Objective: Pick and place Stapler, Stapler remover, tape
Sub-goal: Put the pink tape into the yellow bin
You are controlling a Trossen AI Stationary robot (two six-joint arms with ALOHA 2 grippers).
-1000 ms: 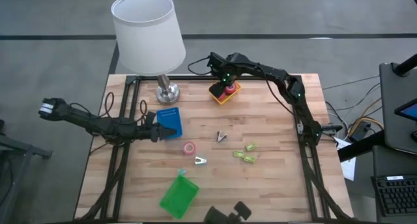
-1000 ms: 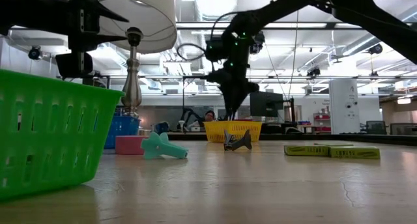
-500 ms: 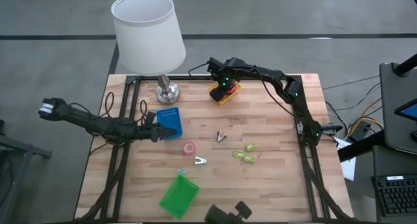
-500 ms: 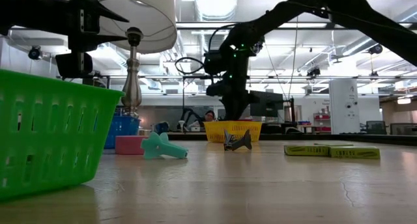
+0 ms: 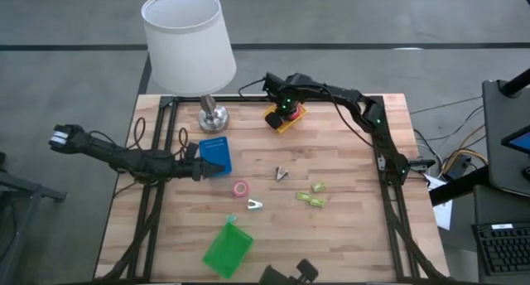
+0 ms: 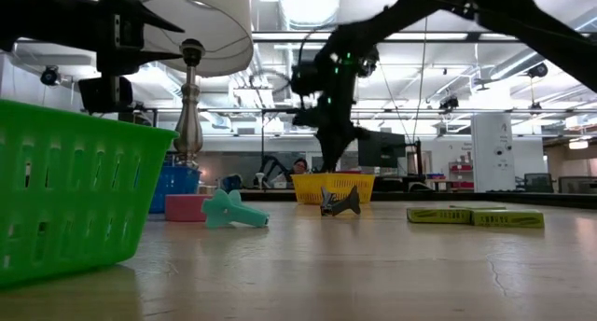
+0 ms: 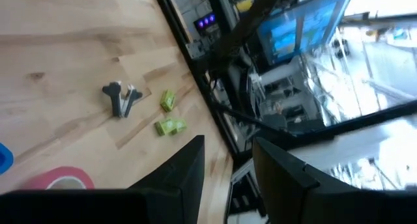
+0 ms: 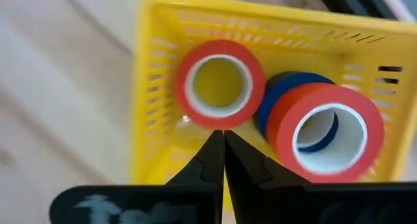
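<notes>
The yellow basket [image 5: 286, 118] stands at the table's far edge and holds two red tape rolls [image 8: 218, 84] [image 8: 326, 129] and a dark blue roll [image 8: 287, 87]. My right gripper [image 8: 223, 142] hovers just above this basket, pointing down, shut and holding nothing. A pink tape roll [image 5: 240, 188] lies flat mid-table. A dark staple remover [image 5: 282, 174] and a teal one [image 5: 254, 204] rest on the wood. My left gripper [image 5: 199, 169] waits open at the table's left, beside a blue container [image 5: 215, 155]. No stapler can be made out.
A lamp [image 5: 211, 115] with a white shade stands at the far left. A green basket [image 5: 226, 248] sits near the near edge. Lime-green oblong pieces [image 5: 313, 194] lie right of centre. Bare wood shows at the table's right near corner.
My right gripper has stayed over the yellow basket, dipping a little toward it; it is blurred in the low view now. The tape rolls and the other things have not moved.
</notes>
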